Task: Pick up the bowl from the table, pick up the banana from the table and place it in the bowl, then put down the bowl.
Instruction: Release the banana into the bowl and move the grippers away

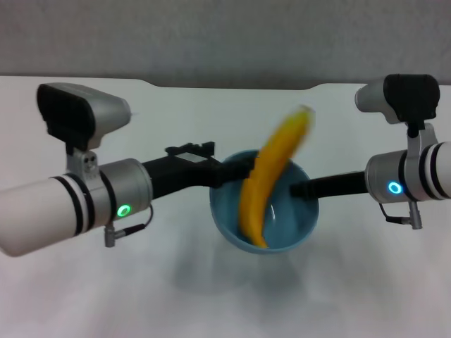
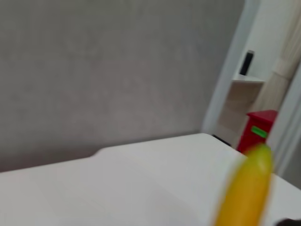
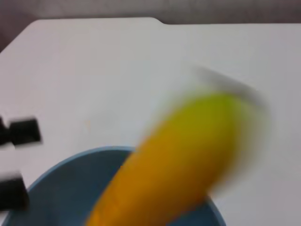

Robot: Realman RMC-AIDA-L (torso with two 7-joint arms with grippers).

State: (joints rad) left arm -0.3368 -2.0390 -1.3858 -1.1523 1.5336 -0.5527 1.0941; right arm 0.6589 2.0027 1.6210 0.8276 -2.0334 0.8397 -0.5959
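Note:
The light-blue bowl [image 1: 290, 227] hangs a little above the white table [image 1: 176, 120], with its shadow below it. My left gripper [image 1: 236, 171] is open at the bowl's left rim; its black fingers [image 3: 23, 132] show in the right wrist view beside the bowl [image 3: 61, 188]. The yellow banana [image 1: 264, 184] stands slanted in the bowl, lower end inside, upper end blurred over the far rim. It also shows in the left wrist view [image 2: 247, 193] and the right wrist view [image 3: 178, 160]. My right gripper [image 1: 299, 189] is at the bowl's right rim, beside the banana.
The table's far edge has a shallow notch [image 1: 232, 86] below a grey wall. In the left wrist view a red box [image 2: 258, 129] and a pale shelf [image 2: 244, 89] stand beyond the table's end.

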